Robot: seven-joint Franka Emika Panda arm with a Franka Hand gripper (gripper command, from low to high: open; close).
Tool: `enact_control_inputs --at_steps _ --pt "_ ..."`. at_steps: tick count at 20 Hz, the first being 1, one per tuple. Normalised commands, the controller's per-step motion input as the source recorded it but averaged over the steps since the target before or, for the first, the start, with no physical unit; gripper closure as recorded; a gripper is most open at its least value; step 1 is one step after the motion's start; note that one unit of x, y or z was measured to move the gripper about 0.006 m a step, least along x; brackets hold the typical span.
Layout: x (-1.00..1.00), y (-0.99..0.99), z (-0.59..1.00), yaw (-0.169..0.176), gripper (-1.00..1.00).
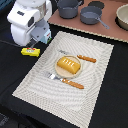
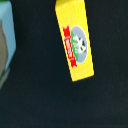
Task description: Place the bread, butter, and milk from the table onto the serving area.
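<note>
1. Bread [image 1: 68, 65]: orange-brown loaf with pale score lines, lying on the round tan plate [image 1: 58, 70] in the middle of the serving area.
2. Serving area [image 1: 95, 87]: pale striped placemat, occupying the centre of the dark table [image 1: 112, 112] and reaching toward its near edge. A knife [image 1: 87, 58] and a fork [image 1: 67, 81], both orange-handled, are flanking the plate.
3. Butter [image 1: 30, 51] [image 2: 75, 41]: flat yellow pack with a red and white label, lying on bare table just beside the placemat, toward the table edge at the exterior view's left. It is sitting off the mat.
4. Milk [image 1: 47, 37] [image 2: 7, 42]: a teal-blue and white carton, partly hidden under the arm, standing near the mat's far corner at the exterior view's left. In the wrist view it is showing as a pale blue shape near the butter, not touching it.
5. Gripper [image 1: 35, 37]: white arm hanging over the butter and milk. Its fingers are not showing in either view, so I cannot tell whether it is released or clenched.
6. Reddish-brown board [image 1: 107, 31]: lying along the far edge, carrying grey pots [image 1: 91, 15].
</note>
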Motion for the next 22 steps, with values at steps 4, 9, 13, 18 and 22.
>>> enact_control_inputs --at_steps 4,9,13,18,22 --pt "-0.58 0.00 -0.51 0.073 -1.00" --pt "-0.31 0.01 -0.50 0.036 -1.00" --pt "-0.13 0.00 -0.47 0.000 -1.00" --pt "-0.13 0.00 -0.46 0.000 -1.00" --pt "-0.13 0.00 -0.39 0.000 1.00"
